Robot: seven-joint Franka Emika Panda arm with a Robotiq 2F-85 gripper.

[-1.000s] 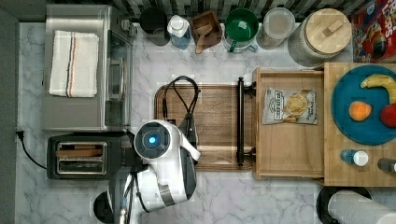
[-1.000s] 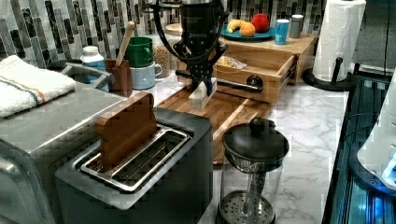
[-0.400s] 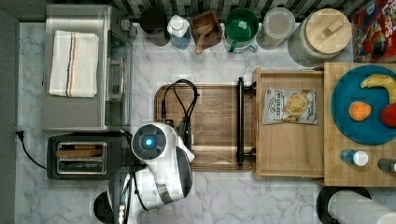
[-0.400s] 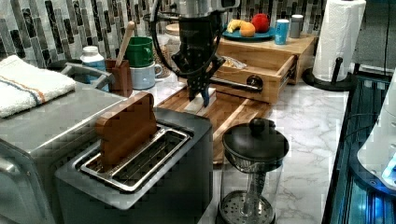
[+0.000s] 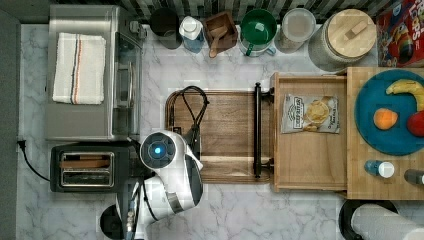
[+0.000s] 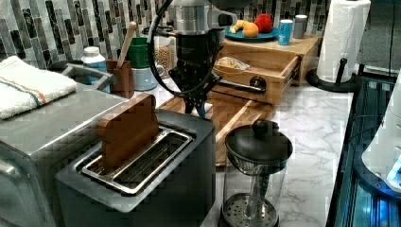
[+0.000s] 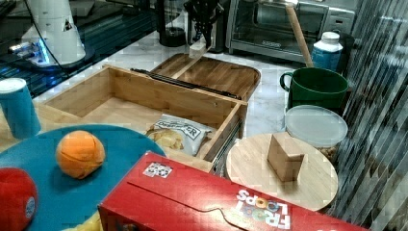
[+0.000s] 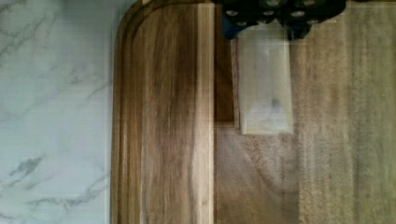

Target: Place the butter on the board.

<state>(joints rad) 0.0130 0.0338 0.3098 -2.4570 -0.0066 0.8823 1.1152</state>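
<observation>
I have the marble worktop (image 5: 230, 75) under everything, and directly below my end effector (image 6: 196, 106) lies the board (image 5: 225, 117), dark brown with its paler grain stripe. Beside the end effector, just off the board's edge, stands the black toaster (image 6: 156, 189), and nearer the left view's camera a glass coffee press (image 6: 257, 175). Beyond the board, away from the end effector, the open wooden drawer (image 7: 144, 103) holds a chip bag (image 7: 178, 131).

The end effector is closed on the butter (image 8: 265, 84), a pale wrapped stick held by one end. The wrist view shows it over the board, near the rim groove; the right view has it (image 7: 197, 48) hanging clear of the wood, so I judge it not yet set down.

My worries: I am close to the board's edge, so a release here could let the stick tip onto the groove or roll to the worktop. Dropping from height could bounce it. The toaster is close enough that a careless descent or retreat might clip it.
</observation>
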